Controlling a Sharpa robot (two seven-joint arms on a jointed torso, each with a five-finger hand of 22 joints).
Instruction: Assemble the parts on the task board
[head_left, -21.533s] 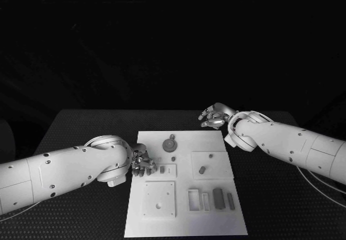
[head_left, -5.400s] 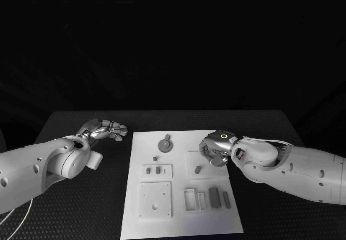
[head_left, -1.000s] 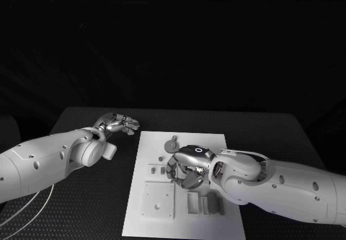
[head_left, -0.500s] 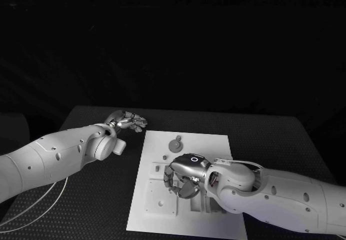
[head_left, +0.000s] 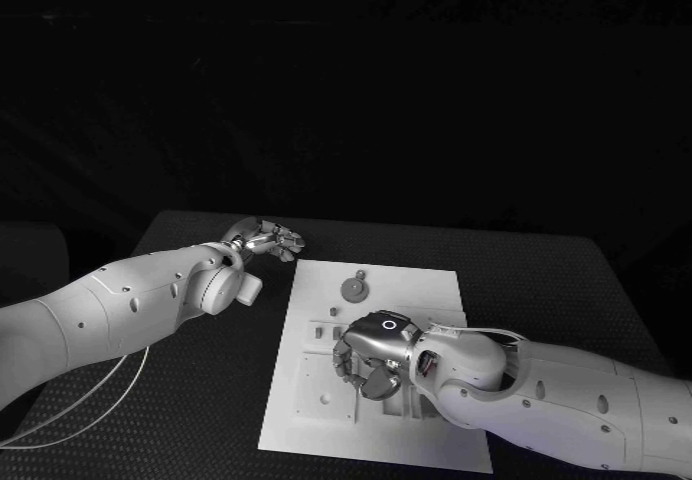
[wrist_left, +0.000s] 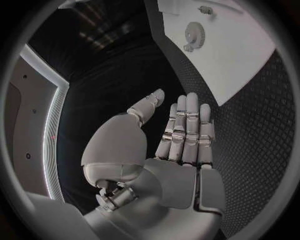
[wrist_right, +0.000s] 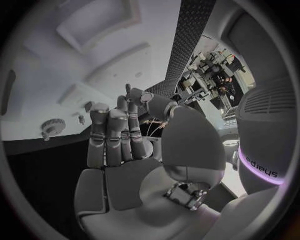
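Observation:
The white task board lies in the middle of the black table. A grey gear and a small peg sit at its far end. My right hand hovers low over the board's middle, covering the parts there. In the right wrist view its fingers are curled to the thumb and hold a small part, with the gear and small pegs beyond them. My left hand is off the board by its far left corner. Its fingers are stretched out and empty, with the gear farther off.
A square plate with holes sits on the board's near left, beside my right hand. My right forearm lies across the board's near right part. A thin white cable loops over the table at the left.
The camera has shifted. Within the last second my right hand has stayed low over the board's middle and my left hand by the far left corner. Earlier, the right hand was at the board's right side.

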